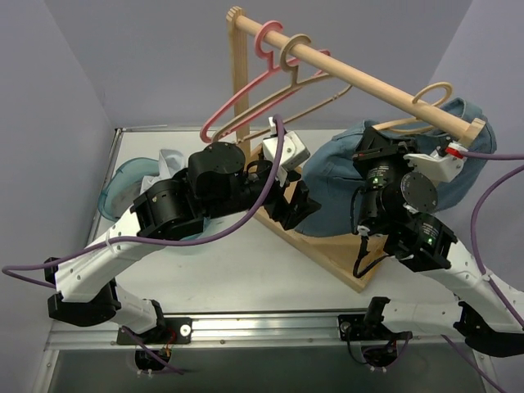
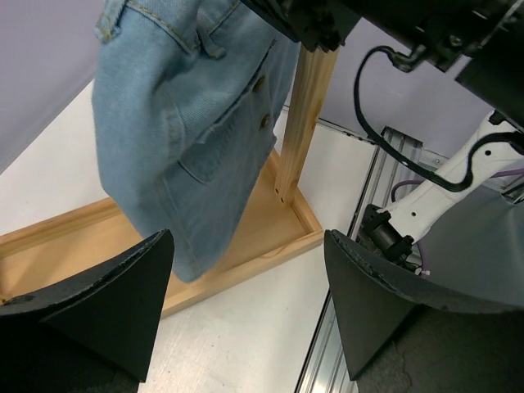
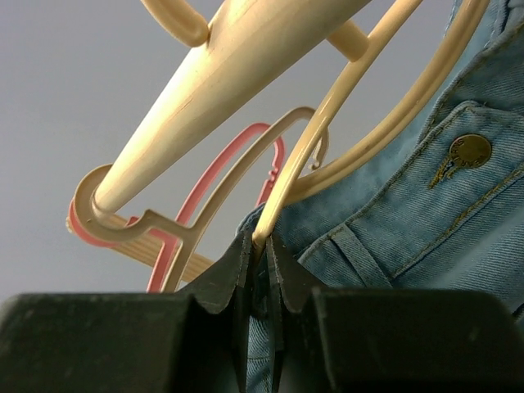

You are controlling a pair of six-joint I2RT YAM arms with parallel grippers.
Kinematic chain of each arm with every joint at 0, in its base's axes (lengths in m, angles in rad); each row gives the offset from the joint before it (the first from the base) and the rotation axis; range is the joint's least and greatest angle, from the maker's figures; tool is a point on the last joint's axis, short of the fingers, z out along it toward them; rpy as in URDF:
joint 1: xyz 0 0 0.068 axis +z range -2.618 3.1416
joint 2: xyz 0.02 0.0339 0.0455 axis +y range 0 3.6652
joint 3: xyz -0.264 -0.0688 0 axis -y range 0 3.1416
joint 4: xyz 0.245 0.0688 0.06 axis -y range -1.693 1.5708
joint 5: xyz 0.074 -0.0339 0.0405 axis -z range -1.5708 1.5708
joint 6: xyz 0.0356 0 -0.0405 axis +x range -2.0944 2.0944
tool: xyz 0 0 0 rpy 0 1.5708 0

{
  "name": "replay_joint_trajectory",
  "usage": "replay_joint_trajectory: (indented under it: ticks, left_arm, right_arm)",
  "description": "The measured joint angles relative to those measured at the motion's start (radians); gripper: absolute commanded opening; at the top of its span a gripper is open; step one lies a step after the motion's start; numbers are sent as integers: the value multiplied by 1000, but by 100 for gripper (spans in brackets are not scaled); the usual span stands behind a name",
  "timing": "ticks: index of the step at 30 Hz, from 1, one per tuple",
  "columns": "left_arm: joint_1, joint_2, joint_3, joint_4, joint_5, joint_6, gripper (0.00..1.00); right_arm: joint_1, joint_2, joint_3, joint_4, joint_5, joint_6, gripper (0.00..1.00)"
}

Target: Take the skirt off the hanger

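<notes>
Denim skirt (image 1: 332, 176), one; hangers (image 1: 267, 31), three; rail (image 1: 368, 80), one.

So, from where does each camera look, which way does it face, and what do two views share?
Top external: above and behind the arms, facing down at the table, wooden rack and denim skirt; both arms show.
Left wrist: high over the table, facing the skirt's hem and the rack's base; the open left gripper shows.
Right wrist: below the rail, facing up; the right gripper shows, shut on the cream hanger.
Shared: both wrist views show the denim skirt.
</notes>
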Motion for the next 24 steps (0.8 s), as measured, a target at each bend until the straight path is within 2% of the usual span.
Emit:
replay_joint_trajectory:
  ticks: [6,11,13,18,24]
  left_arm:
    - [0,-11,-11,-2,-32,14,85]
    - [0,-10,-11,-4,-88,134,93]
    - [1,-4,-8,-7,-109,201,97]
    - [19,61,55,-43,-124,354,97]
    - [128,147,153,-84,-56,386,98]
  right_arm:
    - [-98,57,57,-49,-39,10,0]
    - [-176,78,100,-168,-119,78,0]
    - [-180,77,109,-211,-158,106,0]
    - [-181,69,132,-314,-257,184,0]
    - [-181,24,134,-385,-319,234,0]
